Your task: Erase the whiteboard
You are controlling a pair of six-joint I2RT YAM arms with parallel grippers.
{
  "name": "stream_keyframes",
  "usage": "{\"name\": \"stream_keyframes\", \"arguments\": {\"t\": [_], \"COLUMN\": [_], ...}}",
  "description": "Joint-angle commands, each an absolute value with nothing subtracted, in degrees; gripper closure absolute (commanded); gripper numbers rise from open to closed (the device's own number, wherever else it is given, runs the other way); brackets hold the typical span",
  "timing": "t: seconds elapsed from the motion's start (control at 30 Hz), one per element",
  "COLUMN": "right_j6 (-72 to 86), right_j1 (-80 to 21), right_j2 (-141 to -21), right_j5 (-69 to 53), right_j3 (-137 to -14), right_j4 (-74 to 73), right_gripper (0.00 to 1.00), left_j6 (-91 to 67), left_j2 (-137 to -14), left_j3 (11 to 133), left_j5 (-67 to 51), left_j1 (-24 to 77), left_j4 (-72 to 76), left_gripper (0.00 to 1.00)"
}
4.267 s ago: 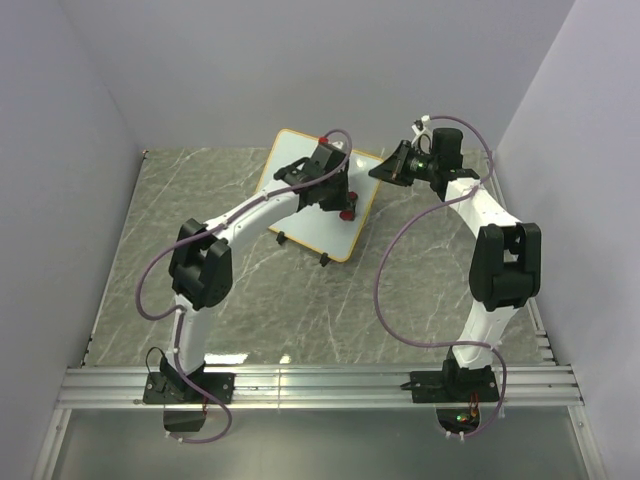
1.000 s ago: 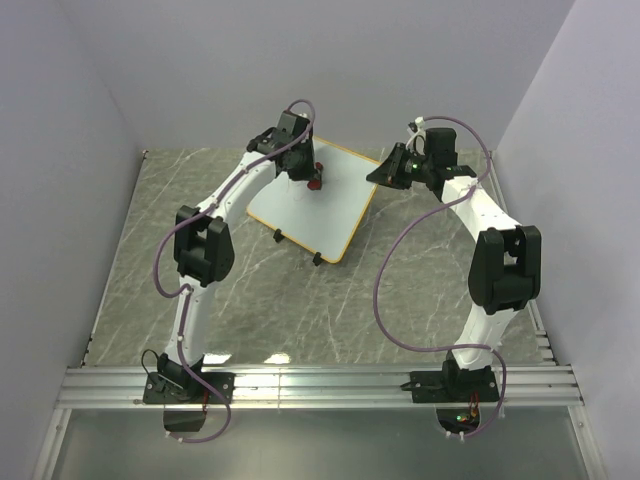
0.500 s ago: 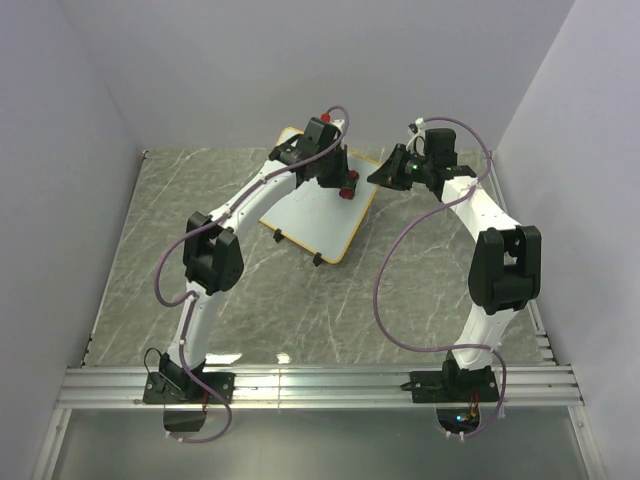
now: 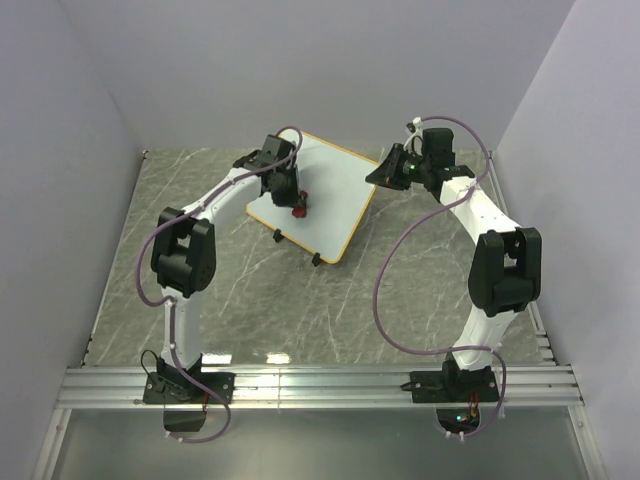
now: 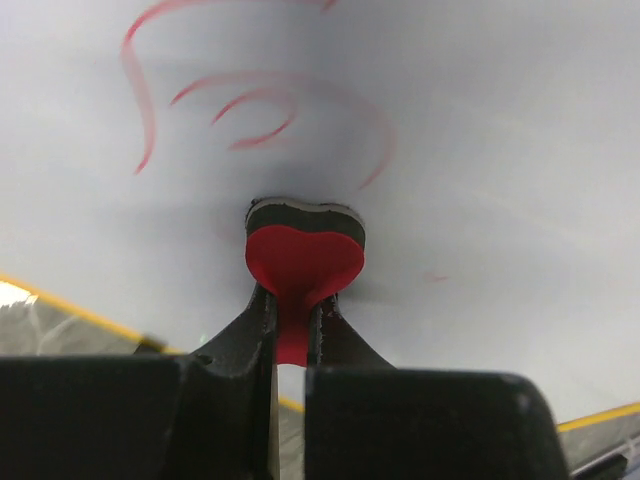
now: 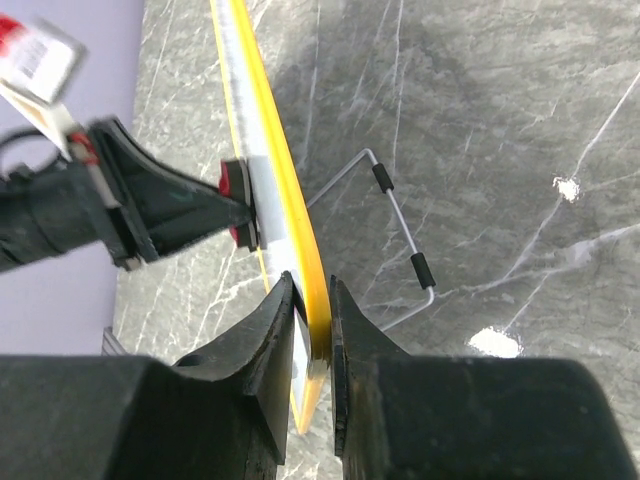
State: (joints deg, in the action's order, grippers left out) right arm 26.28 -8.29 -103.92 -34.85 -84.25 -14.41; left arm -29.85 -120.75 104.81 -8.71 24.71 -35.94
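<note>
The whiteboard [image 4: 325, 200] stands tilted on the marble table, white with a yellow-orange rim and two black feet. My left gripper [image 4: 297, 207] is shut on the red heart-shaped eraser [image 5: 303, 258], whose dark felt presses on the board face [image 5: 480, 120] near its lower left. Red marker strokes [image 5: 250, 105] remain on the board above the eraser. My right gripper [image 4: 378, 172] is shut on the board's yellow rim [image 6: 290, 210] at the right edge, holding it. In the right wrist view the eraser [image 6: 232, 190] and the left fingers [image 6: 160, 200] press on the board from the left.
A wire stand leg [image 6: 400, 240] with black sleeves sticks out behind the board. The marble tabletop [image 4: 240, 290] spreads in front. Grey walls close in the left, back and right. A metal rail [image 4: 320, 385] runs along the near edge by the arm bases.
My left gripper has swept the eraser across the board: right, to the upper left, back right, and now down to the lower left. The right gripper has kept its hold on the rim.
</note>
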Motion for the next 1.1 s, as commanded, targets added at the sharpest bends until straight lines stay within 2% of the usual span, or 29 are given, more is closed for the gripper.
{"name": "stream_keyframes", "arguments": {"t": [0.0, 0.13, 0.33, 0.47, 0.6, 0.87, 1.07], "right_j6": [20.7, 20.8, 21.1, 21.1, 20.7, 20.1, 20.2], "right_j1": [-13.5, -13.9, -14.4, -14.6, -14.6, -14.5, -14.6], "right_j2": [-104.2, -104.4, -104.7, -104.3, -103.6, -102.7, -102.8], "right_j5": [-33.9, -33.8, -33.6, -33.3, -33.0, -32.4, -33.1], "right_j3": [-81.8, -82.2, -82.9, -82.7, -81.7, -81.3, -80.8], "right_j4": [-22.7, -22.7, -22.8, -22.9, -23.0, -23.6, -23.2], "right_gripper": [1.0, 1.0, 1.0, 1.0, 1.0, 1.0, 1.0], "left_j6": [-30.1, -29.9, -28.3, -29.7, -28.8, -30.0, -28.7], "left_j2": [-120.0, -119.1, -121.2, -121.3, -121.6, -115.8, -117.0], "left_j3": [96.8, 95.9, 106.9, 108.5, 108.8, 92.9, 91.1], "left_j5": [-7.0, -9.0, -12.7, -15.1, -12.3, -12.2, -12.1], "left_j1": [27.6, 30.7, 35.4, 35.8, 35.1, 23.7, 19.3], "left_j4": [-35.1, -33.3, -35.2, -33.4, -35.2, -29.8, -28.7], "left_gripper": [1.0, 1.0, 1.0, 1.0, 1.0, 1.0, 1.0]}}
